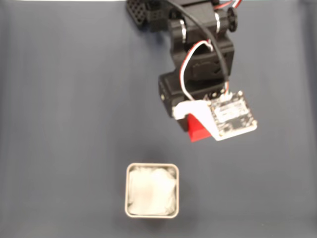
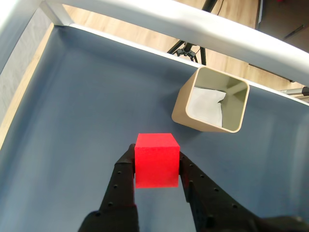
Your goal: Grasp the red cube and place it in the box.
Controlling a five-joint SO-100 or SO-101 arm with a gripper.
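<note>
The gripper (image 2: 156,166) is clamped on the red cube (image 2: 156,160), with the box (image 2: 212,99) at 1 o'clock in the wrist view.

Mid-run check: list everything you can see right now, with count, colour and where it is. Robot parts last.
cube: one, red, held between the fingers, above the mat, short of the box.
box: one, beige rim, white lining, on the mat near the bottom edge of the fixed view, nothing but the lining inside.
mat: one, dark blue-grey, covering the table.
frame: one, white, along the mat's far edge in the wrist view.
tripod: one, black, on the wooden floor beyond the frame.
arm: one, black, reaching in from the top of the fixed view.
gripper: one, black fingers shut on the cube.
</note>
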